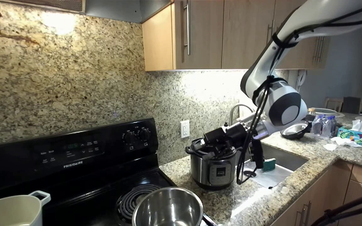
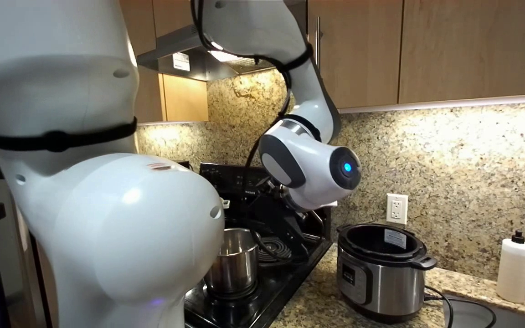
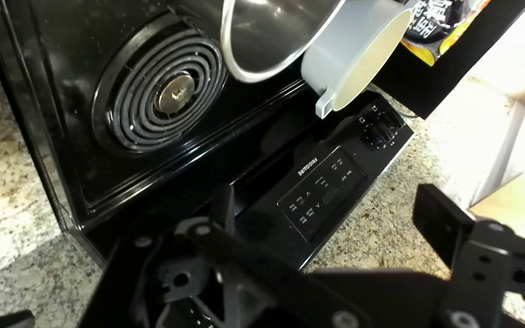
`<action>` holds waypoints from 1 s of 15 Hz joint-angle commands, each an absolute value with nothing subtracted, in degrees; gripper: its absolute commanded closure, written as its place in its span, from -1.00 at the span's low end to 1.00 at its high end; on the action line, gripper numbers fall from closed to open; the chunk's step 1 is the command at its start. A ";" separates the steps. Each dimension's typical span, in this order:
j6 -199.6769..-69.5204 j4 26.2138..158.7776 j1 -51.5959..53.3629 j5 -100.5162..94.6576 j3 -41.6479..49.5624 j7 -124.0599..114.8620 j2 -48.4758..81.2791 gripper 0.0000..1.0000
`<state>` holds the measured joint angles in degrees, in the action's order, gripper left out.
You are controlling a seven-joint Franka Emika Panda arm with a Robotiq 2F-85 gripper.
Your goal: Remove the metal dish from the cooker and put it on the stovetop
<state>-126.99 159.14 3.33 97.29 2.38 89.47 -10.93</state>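
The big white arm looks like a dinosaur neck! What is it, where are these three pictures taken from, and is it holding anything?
That is a robot arm, a machine with joints that bend. At its end is a gripper, a bit like a hand with two fingers.

Two pictures come from cameras outside the robot, looking from different places. The third comes from a camera on its wrist, so the fingers look big and close.

On the black stovetop stand a shiny metal dish and a cream-white pot. The cooker stands beside it on the speckled counter, with its top open.

The fingers are spread wide with nothing between them, so the robot is holding nothing.
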 commanded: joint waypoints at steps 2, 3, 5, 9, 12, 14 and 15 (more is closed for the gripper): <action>-143.34 162.18 5.73 104.98 -8.27 83.26 -22.42 -1.00; -147.16 161.79 6.45 106.27 -10.62 81.66 -23.07 -1.00; -155.64 159.00 7.76 106.86 -15.42 75.84 -21.93 -1.00; -172.01 158.95 11.72 102.83 -22.03 60.09 -20.06 -1.00; -179.60 157.98 13.22 96.89 -23.97 48.86 -13.59 -1.00; -181.51 158.13 12.99 91.39 -23.90 41.78 -9.13 -1.00; -181.83 158.55 12.54 88.63 -23.82 38.37 -7.19 -1.00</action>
<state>-178.72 158.66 13.07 95.15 -23.80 47.06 -13.98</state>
